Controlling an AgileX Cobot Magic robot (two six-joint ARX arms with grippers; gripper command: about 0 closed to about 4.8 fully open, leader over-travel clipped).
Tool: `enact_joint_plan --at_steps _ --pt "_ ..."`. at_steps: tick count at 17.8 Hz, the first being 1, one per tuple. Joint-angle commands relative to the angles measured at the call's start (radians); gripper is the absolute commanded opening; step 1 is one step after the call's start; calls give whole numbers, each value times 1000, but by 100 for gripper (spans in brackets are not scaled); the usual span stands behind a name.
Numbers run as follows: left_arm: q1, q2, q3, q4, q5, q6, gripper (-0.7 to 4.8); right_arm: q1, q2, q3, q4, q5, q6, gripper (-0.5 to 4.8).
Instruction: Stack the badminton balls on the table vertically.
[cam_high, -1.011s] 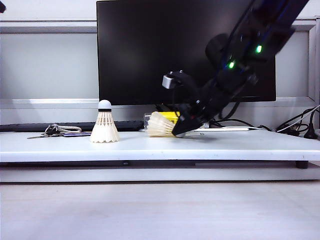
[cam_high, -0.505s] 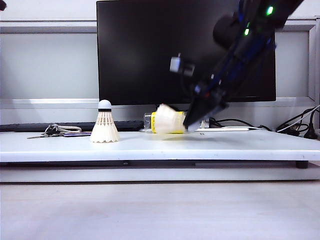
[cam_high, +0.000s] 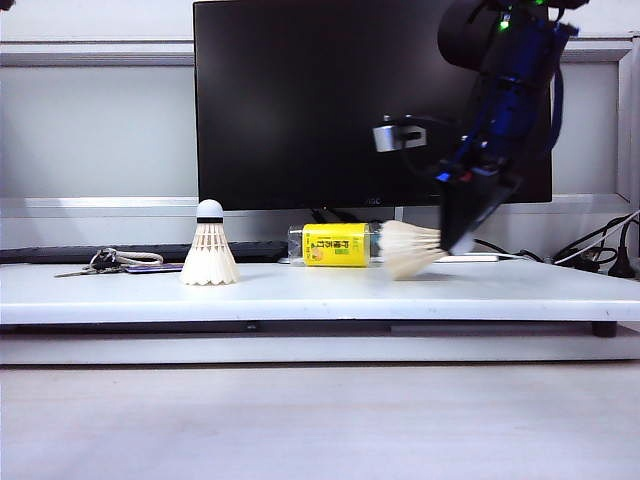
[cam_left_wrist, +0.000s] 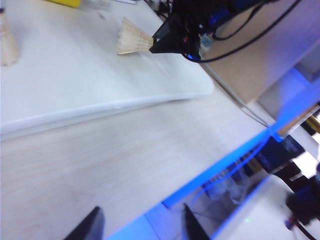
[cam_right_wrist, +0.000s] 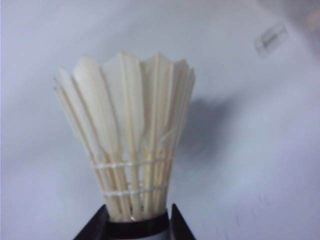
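Observation:
One badminton ball (cam_high: 210, 248) stands upright on the white table (cam_high: 300, 295), cork tip up, at the left. My right gripper (cam_high: 455, 238) is shut on the cork end of the second badminton ball (cam_high: 405, 249) and holds it sideways, low over the table, feathers pointing left. In the right wrist view both fingers clamp its black band, right gripper (cam_right_wrist: 136, 230), and the feather cone (cam_right_wrist: 130, 135) fans out ahead. The left wrist view takes in that held ball (cam_left_wrist: 133, 39) and the right gripper (cam_left_wrist: 172, 37) from far off. My left gripper (cam_left_wrist: 142, 231) hangs open off the table's front, with nothing between its fingers.
A clear bottle with a yellow label (cam_high: 335, 245) lies on the table between the two balls, just left of the held one. A black monitor (cam_high: 330, 100) stands behind. Keys (cam_high: 110, 262) lie at the far left and cables (cam_high: 590, 250) at the far right.
My right gripper has swung to the right with the badminton ball, from in front of the bottle to its right side, and the arm now stands steeper. The upright ball has not moved.

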Motion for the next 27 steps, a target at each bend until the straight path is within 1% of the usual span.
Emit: enact_joint_plan --at_steps 1,7,10,11,14,19,22,24,25,27 --pt "0 1 3 14 16 5 206 2 -5 70 -152 51 -5 134" --pt "0 1 3 14 20 19 206 2 3 340 -576 86 35 134" --pt "0 0 3 24 47 19 206 2 76 372 -659 86 98 133" --pt "0 1 3 26 56 19 206 2 95 381 -675 89 116 134" --pt "0 0 3 27 65 19 206 2 167 421 -691 148 191 134" --pt "0 1 3 27 89 19 206 2 175 537 -696 121 295 134" --pt "0 0 3 27 91 26 206 2 174 555 -697 38 332 134" --pt "0 1 3 27 108 27 206 2 175 554 -697 9 346 134" --pt "0 1 3 27 109 30 206 2 175 555 -697 30 343 134" --pt "0 1 3 27 109 30 206 2 175 554 -694 34 339 134"
